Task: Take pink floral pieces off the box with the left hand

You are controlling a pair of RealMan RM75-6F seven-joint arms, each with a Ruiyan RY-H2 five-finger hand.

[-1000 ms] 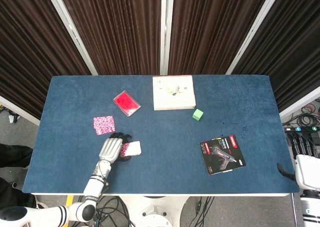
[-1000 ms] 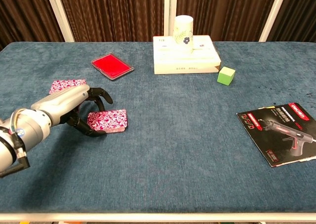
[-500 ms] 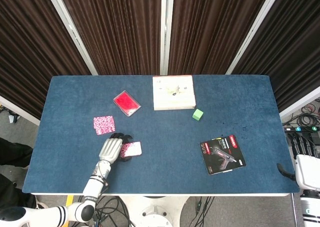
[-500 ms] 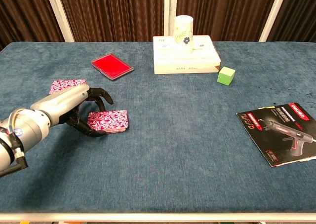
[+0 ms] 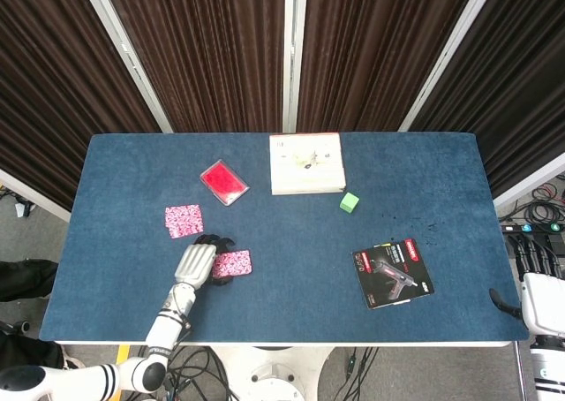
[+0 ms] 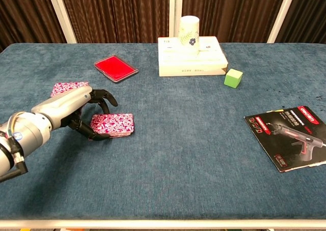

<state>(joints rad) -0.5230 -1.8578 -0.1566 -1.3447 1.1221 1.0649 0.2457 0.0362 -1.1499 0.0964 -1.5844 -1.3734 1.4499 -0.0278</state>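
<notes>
The left robot hand lay low on the worktop, its dark fingers curled about the near pink floral piece, which rested flat; a second floral piece sat just behind. Releasing cleanly probably meant spreading the fingers before lifting away.

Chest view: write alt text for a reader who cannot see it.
The robot's left hand curls around a pink floral piece lying on the blue table, a second floral piece behind it. Further back sit a red tray, a white box bearing a cup, and a green cube; a leaflet lies right.
</notes>
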